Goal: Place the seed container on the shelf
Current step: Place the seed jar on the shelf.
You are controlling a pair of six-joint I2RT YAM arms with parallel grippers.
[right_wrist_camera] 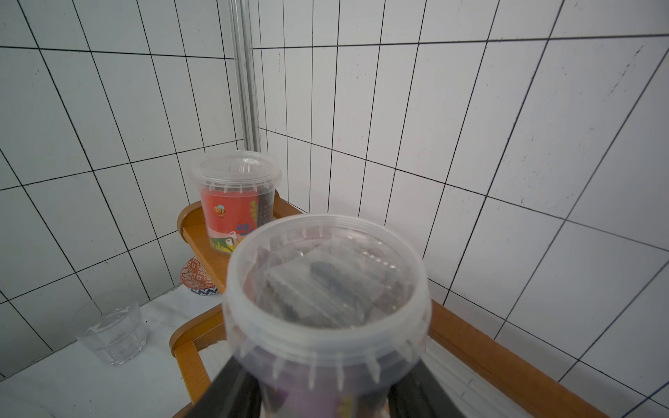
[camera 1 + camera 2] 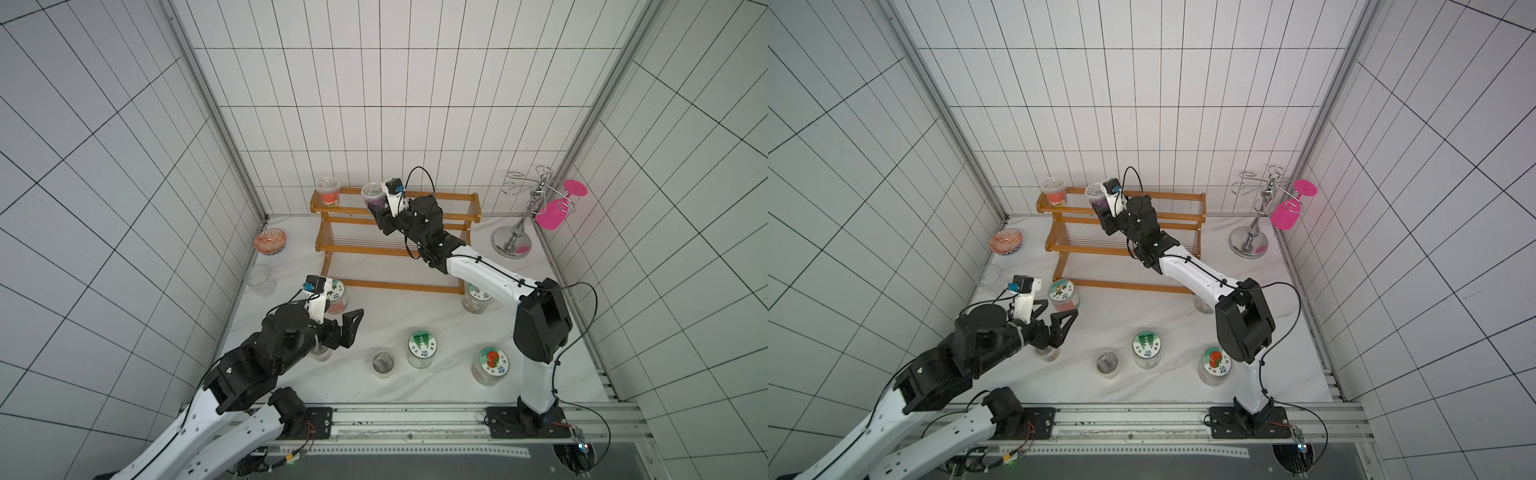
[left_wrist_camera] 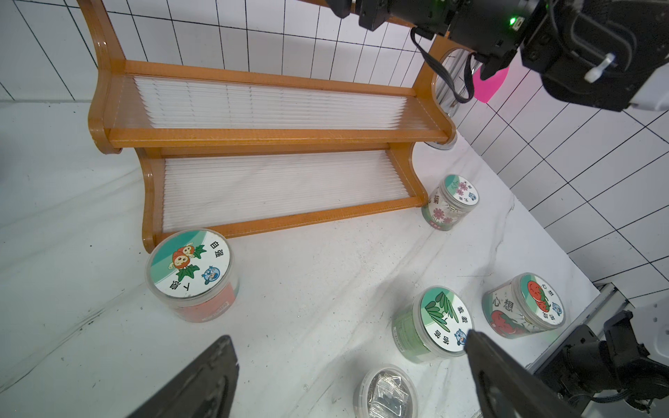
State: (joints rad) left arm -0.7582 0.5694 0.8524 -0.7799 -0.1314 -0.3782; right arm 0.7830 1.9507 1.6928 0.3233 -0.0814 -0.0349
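The jaws of the left gripper (image 2: 1054, 312) stand wide apart with nothing between them. It hovers high over the front-left of the table (image 2: 440, 390), its arm stretched forward from the rail. Around and beyond it sit lidded jars. These are a small clear jar (image 2: 382, 362) holding a silvery packet, a green-labelled jar (image 2: 422, 345), a tomato-labelled jar (image 2: 490, 361) and, farther back, an orange-labelled jar (image 2: 337, 291) at the foot of the shelf (image 2: 395, 286).

The right arm reaches up across the shelf's tiers toward the back wall. The right gripper (image 2: 377, 212) has its jaws closed partway on the lower wall of the seed container (image 2: 371, 192). This clear tub with a purple band stands upright, long axis vertical and lid up, over the top tier left of its middle. Whether it rests on the rods cannot be told. Through its lid a blurred packet shows. At the tier's left end, apart from it, stands a red-labelled tub (image 2: 328, 192).
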